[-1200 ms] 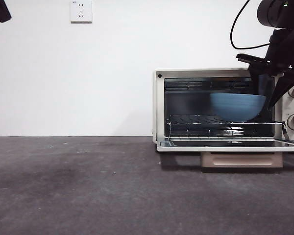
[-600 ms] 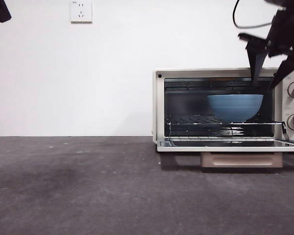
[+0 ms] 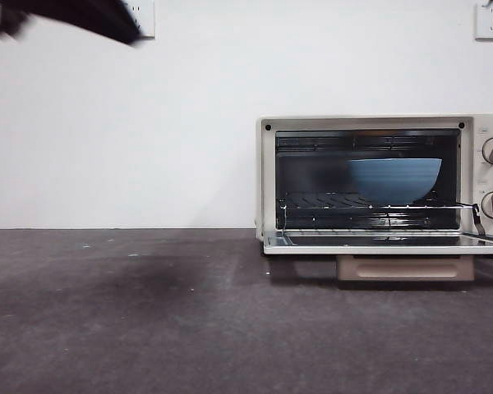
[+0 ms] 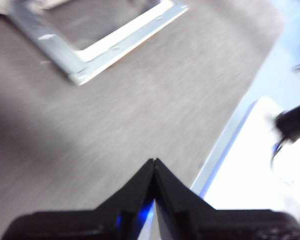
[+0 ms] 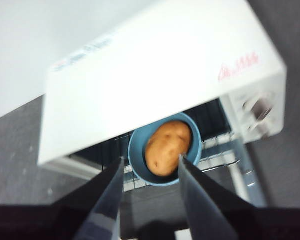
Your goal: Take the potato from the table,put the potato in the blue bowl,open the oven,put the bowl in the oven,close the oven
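The potato [image 5: 168, 148] lay in the blue bowl [image 3: 394, 180] on the rack of the open oven [image 3: 382, 185] — ahead of and below the right claw [image 5: 150, 172], whose jaws were spread and empty. The left claw [image 4: 154, 165] was pressed together above the tabletop [image 4: 140, 110].

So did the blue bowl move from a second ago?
Yes, a little. The blue bowl slid slightly leftward against the oven opening and now sits on the rack.
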